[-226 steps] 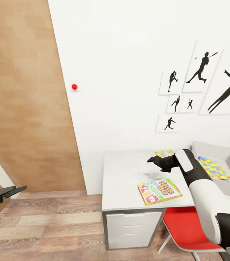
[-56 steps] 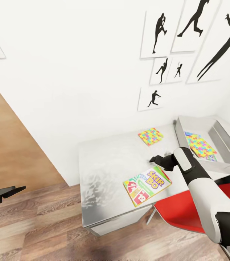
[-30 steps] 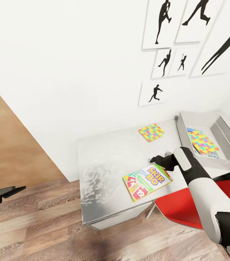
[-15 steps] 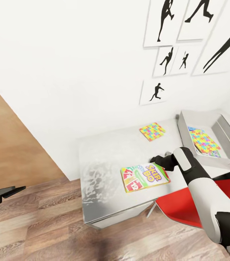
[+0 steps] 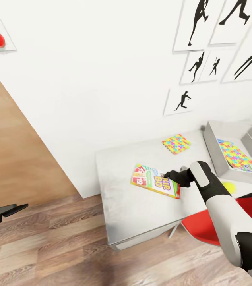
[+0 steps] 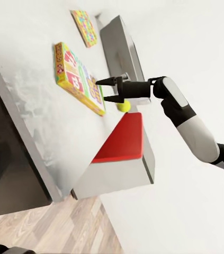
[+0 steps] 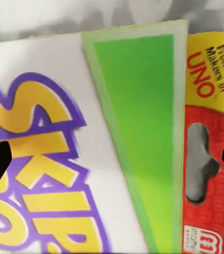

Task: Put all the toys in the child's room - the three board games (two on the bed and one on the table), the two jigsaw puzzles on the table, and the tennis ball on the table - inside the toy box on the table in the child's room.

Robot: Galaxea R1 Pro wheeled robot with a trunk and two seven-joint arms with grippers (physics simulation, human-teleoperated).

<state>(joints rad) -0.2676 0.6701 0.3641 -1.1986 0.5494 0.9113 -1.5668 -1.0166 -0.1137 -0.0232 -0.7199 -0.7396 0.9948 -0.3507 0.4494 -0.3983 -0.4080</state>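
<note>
Left gripper [image 5: 20, 206] idles far off over the wood floor; can't tell if it's spread or closed. Flat yellow-green-red SKIP-BO game box [image 5: 156, 181] lies on the light-grey desk top [image 5: 120, 206]. Right gripper [image 5: 168, 174] hangs over it, fingers spread, empty. Risk: a flat box offers little edge, so a pinch may just shove it. Mosaic puzzle square [image 5: 176, 143], yellow-green ball [image 5: 229, 187] and grey toy box [image 5: 221, 157] sit further right, with the red chair [image 5: 217, 222] near the route.
</note>
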